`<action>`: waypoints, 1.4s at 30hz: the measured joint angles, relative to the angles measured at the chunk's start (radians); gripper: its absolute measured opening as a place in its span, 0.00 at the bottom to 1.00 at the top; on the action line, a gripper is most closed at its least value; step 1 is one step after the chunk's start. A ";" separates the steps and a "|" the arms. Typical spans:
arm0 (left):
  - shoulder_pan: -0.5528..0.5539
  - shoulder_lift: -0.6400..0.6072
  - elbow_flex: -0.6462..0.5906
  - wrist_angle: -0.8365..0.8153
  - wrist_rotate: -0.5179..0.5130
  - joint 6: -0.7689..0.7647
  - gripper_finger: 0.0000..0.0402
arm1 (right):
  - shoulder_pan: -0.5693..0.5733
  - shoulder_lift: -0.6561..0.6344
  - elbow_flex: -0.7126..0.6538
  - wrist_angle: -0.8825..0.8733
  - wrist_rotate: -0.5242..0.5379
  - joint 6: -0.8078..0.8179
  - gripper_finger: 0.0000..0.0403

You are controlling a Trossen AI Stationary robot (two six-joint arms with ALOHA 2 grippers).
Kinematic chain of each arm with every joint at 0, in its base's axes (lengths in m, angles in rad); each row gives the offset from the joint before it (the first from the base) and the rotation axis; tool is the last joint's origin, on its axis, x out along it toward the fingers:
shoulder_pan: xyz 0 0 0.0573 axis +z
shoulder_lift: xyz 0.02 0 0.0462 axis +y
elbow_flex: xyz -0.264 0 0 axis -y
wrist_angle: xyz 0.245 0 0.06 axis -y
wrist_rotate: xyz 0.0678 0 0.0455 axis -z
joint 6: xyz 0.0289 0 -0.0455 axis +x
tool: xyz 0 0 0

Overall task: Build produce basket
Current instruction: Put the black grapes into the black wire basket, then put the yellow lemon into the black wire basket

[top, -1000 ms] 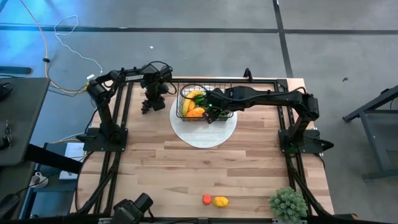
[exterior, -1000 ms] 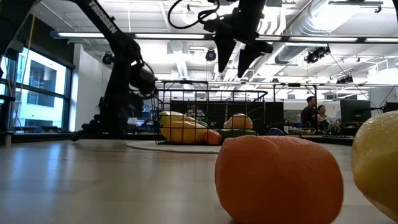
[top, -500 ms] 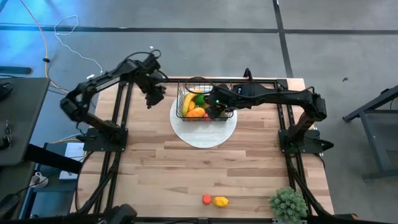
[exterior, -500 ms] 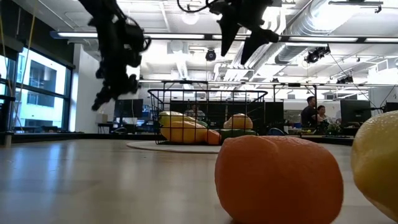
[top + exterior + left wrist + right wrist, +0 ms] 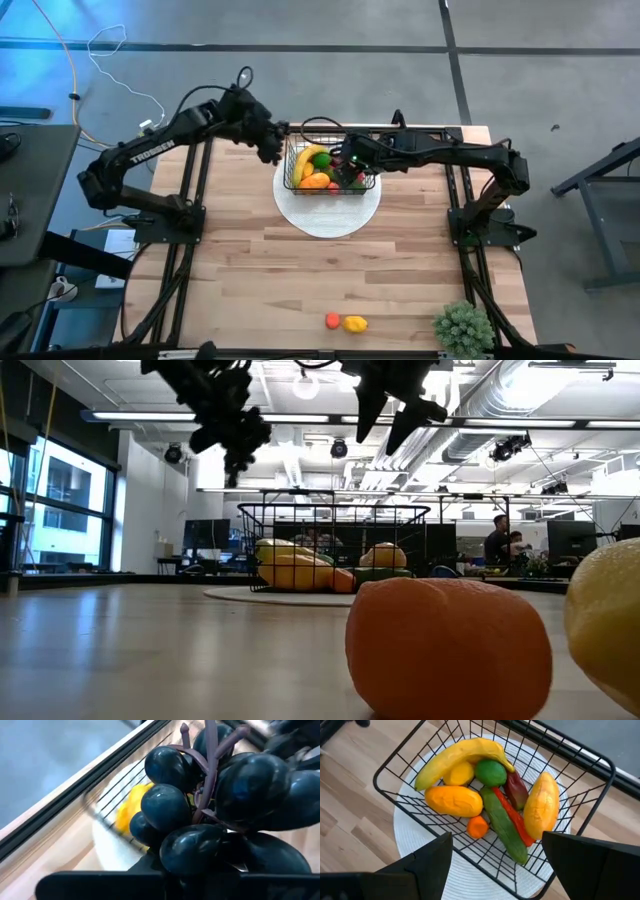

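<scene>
The black wire basket (image 5: 326, 165) stands on a white round disc (image 5: 328, 212). In the right wrist view the basket (image 5: 410, 757) holds a banana (image 5: 460, 752), a cucumber (image 5: 502, 827), a red chili (image 5: 512, 815) and yellow, orange and green fruits. My left gripper (image 5: 268, 143) is shut on a bunch of dark grapes (image 5: 210, 805), high above the table just left of the basket. In the low view the grapes (image 5: 238, 438) hang well above the basket's rim. My right gripper (image 5: 495, 870) hovers open over the basket, touching nothing. My left gripper holds the dark grape bunch (image 5: 190, 845) pinched between its fingers (image 5: 100, 882). The grapes themselves hide the exact place of contact. The bunch is lifted clear of the table, and its purple stem (image 5: 207, 750) stands away from the fingers.
A small orange fruit (image 5: 332, 320) and a yellow fruit (image 5: 355, 323) lie near the table's near edge, looming large in the low view (image 5: 450, 645). A spiky green potted plant (image 5: 463, 328) stands at the near right corner. Bare wood lies between the disc and these.
My left gripper has lifted the grapes off the table at the basket's left and carried them up and rightward toward the basket. The right gripper has stayed open above the basket, drifting only slightly.
</scene>
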 joint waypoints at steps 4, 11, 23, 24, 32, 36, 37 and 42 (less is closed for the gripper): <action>-0.074 0.017 0.000 0.085 -0.011 -0.068 0.01 | -0.015 0.000 0.000 0.000 0.012 -0.037 0.71; -0.157 0.071 0.000 0.178 -0.075 -0.233 0.02 | -0.055 0.000 0.000 -0.011 0.018 -0.121 0.71; -0.173 0.182 0.000 0.182 -0.143 -0.384 0.15 | -0.104 0.000 0.000 -0.036 -0.002 -0.240 0.71; -0.173 0.192 0.000 0.181 -0.143 -0.390 0.16 | -0.106 -0.001 0.000 -0.043 -0.002 -0.247 0.71; -0.173 0.265 0.000 0.182 -0.143 -0.414 0.31 | -0.117 -0.035 0.000 -0.095 0.034 -0.254 0.71; -0.163 0.281 0.000 0.192 -0.143 -0.420 0.38 | -0.119 -0.065 0.000 -0.101 0.053 -0.254 0.71; -0.157 0.282 0.000 0.193 -0.142 -0.431 0.39 | -0.119 -0.070 0.000 -0.106 0.057 -0.254 0.71; -0.111 0.273 0.000 0.201 -0.119 -0.439 0.42 | -0.118 -0.095 0.000 -0.118 0.055 -0.251 0.71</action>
